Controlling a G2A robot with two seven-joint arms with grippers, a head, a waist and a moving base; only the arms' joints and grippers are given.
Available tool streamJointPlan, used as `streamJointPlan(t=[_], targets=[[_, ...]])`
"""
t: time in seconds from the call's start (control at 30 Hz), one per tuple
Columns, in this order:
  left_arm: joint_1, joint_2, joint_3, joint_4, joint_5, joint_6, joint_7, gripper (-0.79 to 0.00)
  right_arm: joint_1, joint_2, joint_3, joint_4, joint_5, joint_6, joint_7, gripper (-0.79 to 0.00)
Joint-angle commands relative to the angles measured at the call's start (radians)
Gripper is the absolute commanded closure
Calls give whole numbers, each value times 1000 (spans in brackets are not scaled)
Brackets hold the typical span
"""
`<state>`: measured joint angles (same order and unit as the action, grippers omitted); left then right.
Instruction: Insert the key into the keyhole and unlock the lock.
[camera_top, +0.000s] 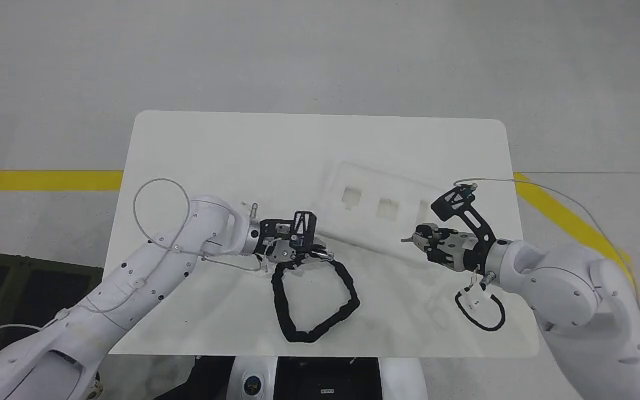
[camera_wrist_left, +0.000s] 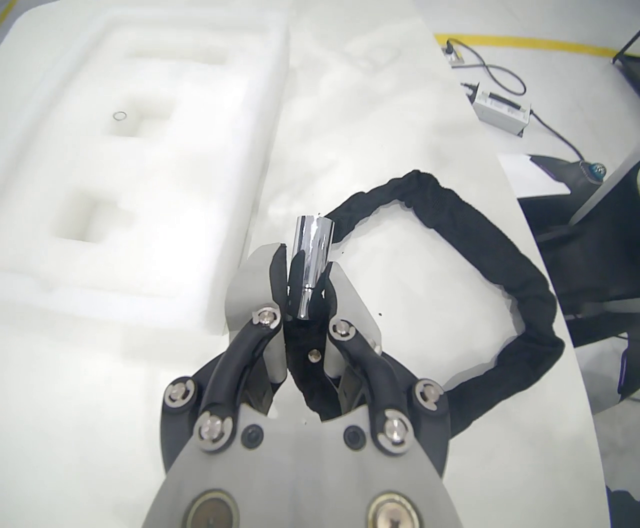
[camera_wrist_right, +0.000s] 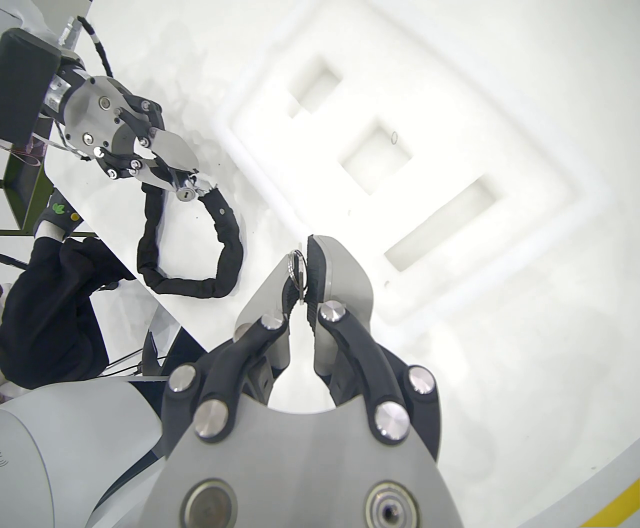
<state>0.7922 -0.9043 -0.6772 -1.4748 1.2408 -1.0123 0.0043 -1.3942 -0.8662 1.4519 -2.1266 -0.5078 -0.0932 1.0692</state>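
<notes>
No legible text or signs.

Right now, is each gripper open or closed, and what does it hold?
Left gripper: closed, holding the lock.
Right gripper: closed, holding the key.
</notes>
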Motion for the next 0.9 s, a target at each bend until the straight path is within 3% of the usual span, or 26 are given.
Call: streamJointPlan(t=[0.0, 0.27, 0.5, 0.73, 0.87], targets=[[17, 8, -14, 8, 6, 0, 71, 0, -3, -1, -2, 1, 0, -1, -11, 0], [58, 29, -55, 40, 78, 0, 364, 0, 0, -5, -29, 21, 96, -61, -33, 0], [86, 23, -61, 58, 198, 44, 606, 0, 18, -10, -60, 16, 167, -78, -60, 0], [95, 3, -31, 108, 274, 105, 773, 0, 35, -19, -105, 12, 207, -94, -123, 0], [91, -3, -24, 127, 291, 113, 802, 0, 46, -22, -125, 19, 211, -94, -134, 0]])
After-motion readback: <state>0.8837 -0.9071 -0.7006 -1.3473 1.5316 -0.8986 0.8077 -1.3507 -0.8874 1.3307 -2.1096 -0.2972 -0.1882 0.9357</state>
